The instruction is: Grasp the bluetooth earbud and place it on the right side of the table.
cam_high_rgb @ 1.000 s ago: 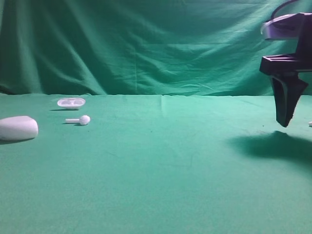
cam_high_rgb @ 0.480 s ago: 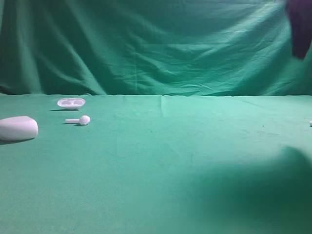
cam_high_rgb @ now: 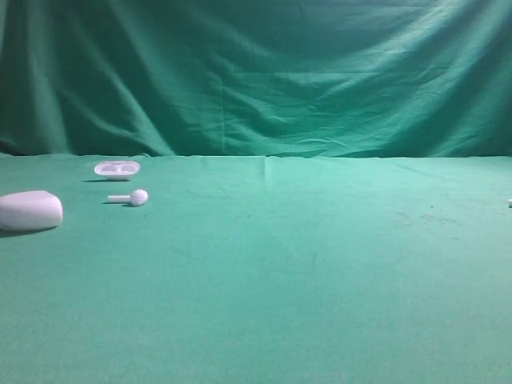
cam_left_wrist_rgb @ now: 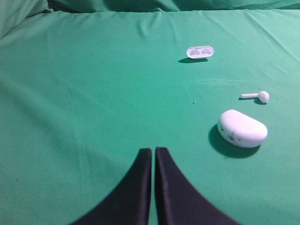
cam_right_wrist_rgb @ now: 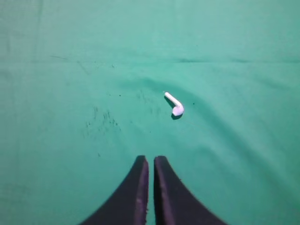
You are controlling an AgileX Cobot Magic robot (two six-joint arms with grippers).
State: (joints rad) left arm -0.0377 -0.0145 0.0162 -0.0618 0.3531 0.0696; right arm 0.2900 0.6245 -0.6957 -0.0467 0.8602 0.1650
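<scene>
The bluetooth earbud [cam_right_wrist_rgb: 174,105] is a tiny white piece lying alone on the green table [cam_right_wrist_rgb: 70,70], and it shows at the far right edge of the exterior view [cam_high_rgb: 510,203]. My right gripper [cam_right_wrist_rgb: 150,158] is shut and empty, hanging above the cloth just short of the earbud and a little to its left. Over the table's left part my left gripper [cam_left_wrist_rgb: 153,149] is also shut, with nothing in it. Neither arm appears in the exterior view.
At the left lie a white pebble-shaped case [cam_high_rgb: 30,210] [cam_left_wrist_rgb: 242,128], a second earbud with a long stem [cam_high_rgb: 132,197] [cam_left_wrist_rgb: 257,96] and a small white open tray [cam_high_rgb: 117,168] [cam_left_wrist_rgb: 200,51]. A draped green backdrop [cam_high_rgb: 256,72] closes the far side.
The right gripper has risen out of the top right of the exterior view and shut. Its shadow is gone from the cloth. The earbud stays at the right edge.
</scene>
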